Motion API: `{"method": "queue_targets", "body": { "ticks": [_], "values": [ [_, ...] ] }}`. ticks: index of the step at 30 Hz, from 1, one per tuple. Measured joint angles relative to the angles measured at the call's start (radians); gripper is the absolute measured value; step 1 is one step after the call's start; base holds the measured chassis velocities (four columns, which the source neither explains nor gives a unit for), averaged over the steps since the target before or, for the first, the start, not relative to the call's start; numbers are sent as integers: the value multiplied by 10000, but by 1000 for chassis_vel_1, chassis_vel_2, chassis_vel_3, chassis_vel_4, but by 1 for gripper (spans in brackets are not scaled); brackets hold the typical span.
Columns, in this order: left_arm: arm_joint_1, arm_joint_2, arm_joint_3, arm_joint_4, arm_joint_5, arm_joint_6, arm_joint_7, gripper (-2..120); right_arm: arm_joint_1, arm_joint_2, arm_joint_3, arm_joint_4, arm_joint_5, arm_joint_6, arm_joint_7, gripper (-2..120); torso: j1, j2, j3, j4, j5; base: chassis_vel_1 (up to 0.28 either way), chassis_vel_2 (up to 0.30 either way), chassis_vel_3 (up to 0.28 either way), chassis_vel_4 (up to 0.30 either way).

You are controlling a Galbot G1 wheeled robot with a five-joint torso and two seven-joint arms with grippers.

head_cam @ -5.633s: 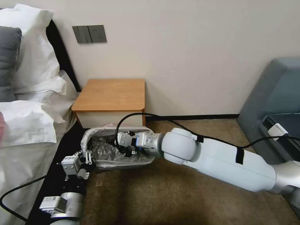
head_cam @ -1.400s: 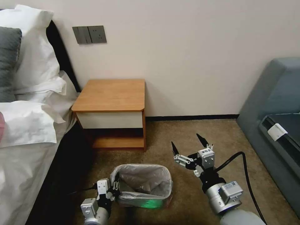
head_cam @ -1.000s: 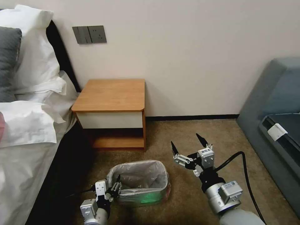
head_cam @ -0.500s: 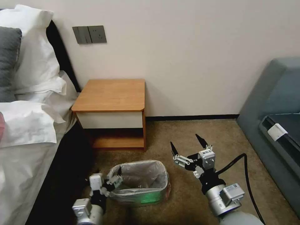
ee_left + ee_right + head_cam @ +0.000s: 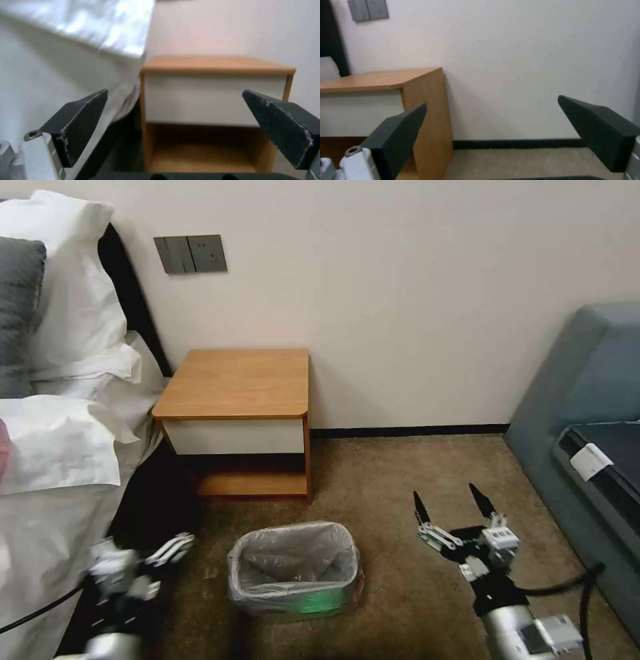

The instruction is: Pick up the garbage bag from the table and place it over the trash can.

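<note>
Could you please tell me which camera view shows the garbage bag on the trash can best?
The head view: the garbage bag lines the trash can on the carpet, folded over its rim. Both wrist views face the table and wall, so they give nothing on the bag.

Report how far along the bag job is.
Done, by the look of it: the garbage bag lines the trash can on the carpet, its film folded over the rim, and the table top is bare. Nothing is in hand: the left gripper is open beside the bed, apart from the can, and the right gripper is open over the carpet. Nothing visible remains.
</note>
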State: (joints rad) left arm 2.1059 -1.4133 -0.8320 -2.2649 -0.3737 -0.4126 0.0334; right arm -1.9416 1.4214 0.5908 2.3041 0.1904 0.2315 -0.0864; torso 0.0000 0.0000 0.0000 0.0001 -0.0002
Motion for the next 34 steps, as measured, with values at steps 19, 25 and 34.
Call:
{"method": "queue_targets", "body": {
  "ticks": [19, 25, 34],
  "values": [
    [511, -295, 502, -532, 290, 246, -179, 100, -105, 251, -470, -136, -216, 281, 14, 100, 0, 0, 0, -1, 2, 0, 0, 0, 0],
    [499, -288, 509, -527, 295, 260, -189, 100, -96, 242, -477, -136, -223, 261, 23, 100, 0, 0, 0, -1, 2, 0, 0, 0, 0],
    [490, -284, 516, -516, 299, 269, -195, 100, -91, 237, -484, -135, -226, 247, 32, 100, 0, 0, 0, -1, 2, 0, 0, 0, 0]
  ]
}}
